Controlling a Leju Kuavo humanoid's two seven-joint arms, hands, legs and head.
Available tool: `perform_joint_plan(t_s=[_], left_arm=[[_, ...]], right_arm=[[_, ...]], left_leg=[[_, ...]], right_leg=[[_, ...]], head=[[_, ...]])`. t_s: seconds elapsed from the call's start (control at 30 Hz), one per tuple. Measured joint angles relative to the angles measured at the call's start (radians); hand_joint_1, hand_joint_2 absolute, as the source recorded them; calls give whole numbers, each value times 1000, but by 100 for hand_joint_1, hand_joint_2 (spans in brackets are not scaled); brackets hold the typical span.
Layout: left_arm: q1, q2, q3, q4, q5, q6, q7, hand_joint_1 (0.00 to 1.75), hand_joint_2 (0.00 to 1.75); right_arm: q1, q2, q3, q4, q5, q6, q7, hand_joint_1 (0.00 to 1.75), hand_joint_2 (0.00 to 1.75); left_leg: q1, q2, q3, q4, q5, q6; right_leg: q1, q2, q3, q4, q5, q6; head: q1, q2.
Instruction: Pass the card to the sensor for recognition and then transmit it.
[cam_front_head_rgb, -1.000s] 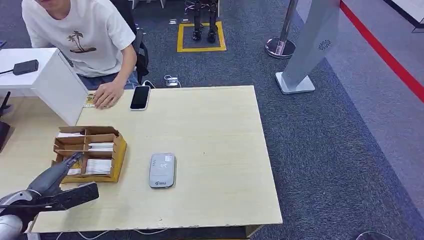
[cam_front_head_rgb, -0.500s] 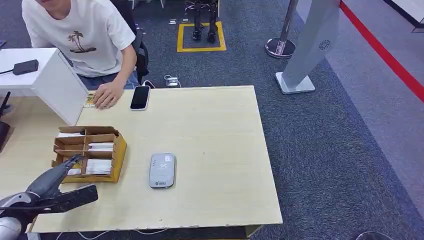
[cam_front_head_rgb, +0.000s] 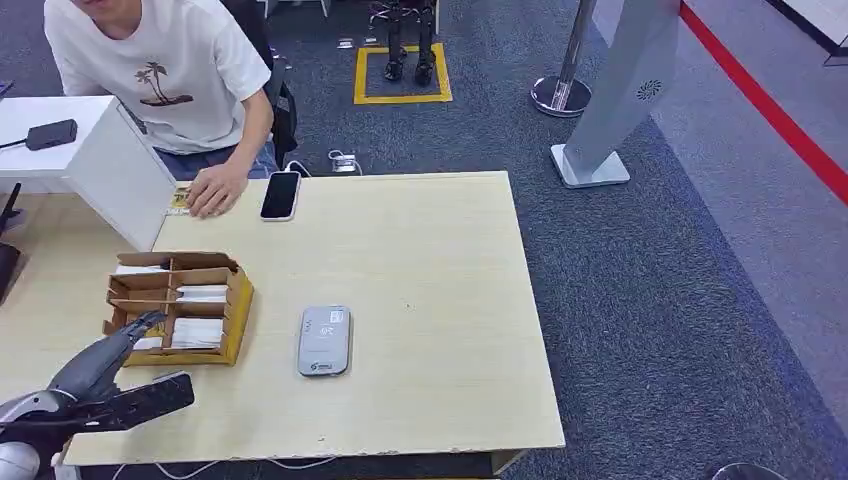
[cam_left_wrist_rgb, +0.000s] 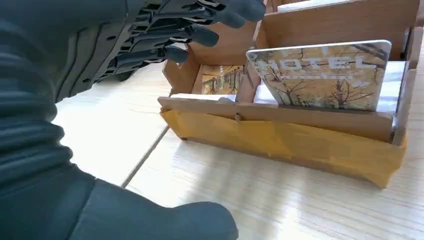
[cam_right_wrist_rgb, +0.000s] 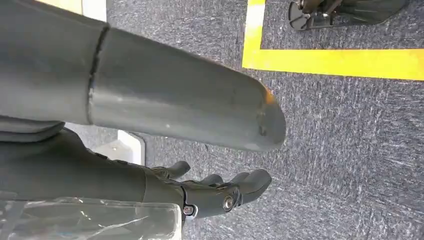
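Down at the near left corner of the tabletop (cam_front_head_rgb: 420, 250), the left hand (cam_front_head_rgb: 110, 375) hovers just short of the cardboard organiser (cam_front_head_rgb: 235, 310), its fingers (cam_left_wrist_rgb: 200, 35) spread apart and holding nothing, the thumb (cam_left_wrist_rgb: 165, 220) stretched low toward the tabletop edge. From the head view the fingertips reach the organiser's near left corner; the left wrist view shows them raised over that corner, apart from the wall.

That closer view also shows what the head view cannot: a card (cam_left_wrist_rgb: 322, 75) printed with yellow trees and the word HOTEL stands upright in the front compartment, leaning on the divider, with another printed card (cam_left_wrist_rgb: 220, 80) lying in the compartment beside it. In the head view the compartments hold pale stacks whose print is too small to read.

Right of the organiser, the grey sensor (cam_front_head_rgb: 324, 341) lies flat on the tabletop, well apart from the hand. At the far edge a person's hand (cam_front_head_rgb: 215, 190) rests beside a black phone (cam_front_head_rgb: 281, 194).

The right hand (cam_right_wrist_rgb: 220, 192) hangs over grey carpet (cam_right_wrist_rgb: 350, 150) near a yellow line (cam_right_wrist_rgb: 330, 62), fingers loosely apart, nothing in them.
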Motion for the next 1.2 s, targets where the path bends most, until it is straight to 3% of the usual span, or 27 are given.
perform_joint_plan(t_s=[1.2], left_arm=[[-13,-11,50,-5,-24,1,3,0,175]], right_arm=[[-1,1,0,-5,14,4,-1,0,0]], left_leg=[[0,0,0,0,0,0]], right_leg=[[0,0,0,0,0,0]], head=[[0,0]])
